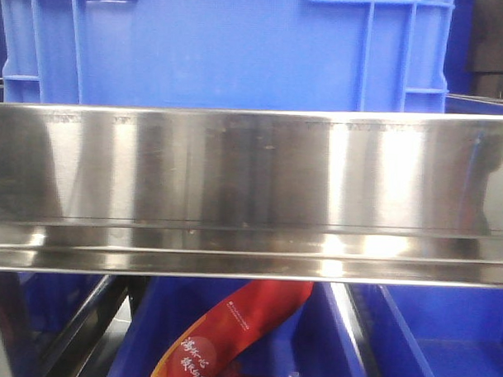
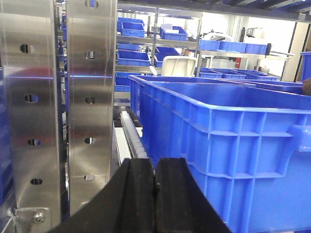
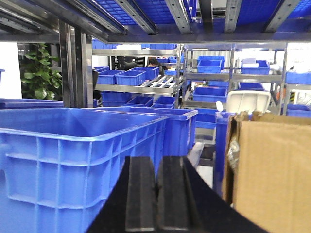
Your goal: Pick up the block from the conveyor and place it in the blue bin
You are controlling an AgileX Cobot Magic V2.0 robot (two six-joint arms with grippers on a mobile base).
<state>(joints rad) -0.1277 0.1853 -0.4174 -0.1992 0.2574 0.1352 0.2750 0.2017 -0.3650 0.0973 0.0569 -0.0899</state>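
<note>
Your left end effector (image 2: 154, 194) sits at the bottom centre of the left wrist view with its two black pads pressed together, nothing between them. Just to its right a large blue bin (image 2: 233, 145) fills the right half of that frame, and two perforated steel uprights (image 2: 58, 107) stand at the left. Your right end effector (image 3: 156, 196) is likewise closed flat and empty at the bottom centre of the right wrist view, with a large blue bin (image 3: 73, 150) at lower left and a brown cardboard box (image 3: 272, 170) at lower right. In the front view a polished steel rail (image 1: 251, 188) spans the middle, a blue bin (image 1: 232, 47) above it, a red printed packet (image 1: 230, 328) below. You won't find the block in any view.
</note>
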